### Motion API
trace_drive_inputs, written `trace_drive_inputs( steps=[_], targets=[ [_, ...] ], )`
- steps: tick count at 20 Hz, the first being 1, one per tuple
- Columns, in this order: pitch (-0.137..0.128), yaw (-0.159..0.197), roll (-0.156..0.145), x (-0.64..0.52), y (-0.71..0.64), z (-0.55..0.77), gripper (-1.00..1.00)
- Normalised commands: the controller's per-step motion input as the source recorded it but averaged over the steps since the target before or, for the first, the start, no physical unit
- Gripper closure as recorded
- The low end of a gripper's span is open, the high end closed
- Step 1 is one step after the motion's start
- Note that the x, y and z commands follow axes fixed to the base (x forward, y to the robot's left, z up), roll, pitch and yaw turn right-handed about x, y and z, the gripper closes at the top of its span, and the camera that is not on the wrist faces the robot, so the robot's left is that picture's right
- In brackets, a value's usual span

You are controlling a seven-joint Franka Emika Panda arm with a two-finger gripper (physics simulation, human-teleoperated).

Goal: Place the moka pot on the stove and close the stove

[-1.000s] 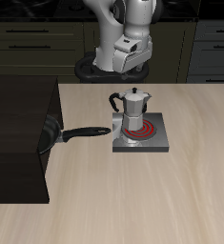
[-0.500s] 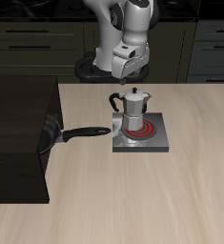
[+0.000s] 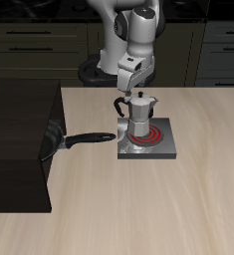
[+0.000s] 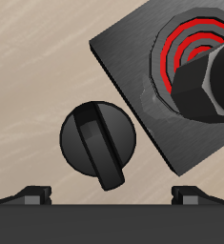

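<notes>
Exterior view: wooden table (image 3: 178,209), dark cabinets (image 3: 39,45)

The moka pot (image 3: 138,118) looks like bright faceted metal with a soft sheen, its handle and lid knob matt black. The stove (image 3: 148,145) is smooth matt grey, its coil glowing red. The worktop (image 3: 138,214) shows pale wood grain. The frying pan (image 3: 67,140) is dull black.

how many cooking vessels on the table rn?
2. The small silver faceted moka pot stands on the flat grey stove, over its red coil. The black frying pan lies beside the stove, against the large black box, which may hide more.
</notes>
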Motion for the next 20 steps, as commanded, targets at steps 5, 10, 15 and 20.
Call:
trace_drive_inputs(
  steps=[5,10,15,20],
  targets=[
    [0.025,0.034,0.013,0.02,0.06,-0.16,-1.00],
    [0.000,0.015,0.018,-0.05,0.04,-0.08,-1.00],
    [-0.013,0.013,0.019,-0.15,0.06,-0.13,-1.00],
    [-0.019,0.008,0.015,-0.19,0.07,-0.15,-1.00]
  ],
)
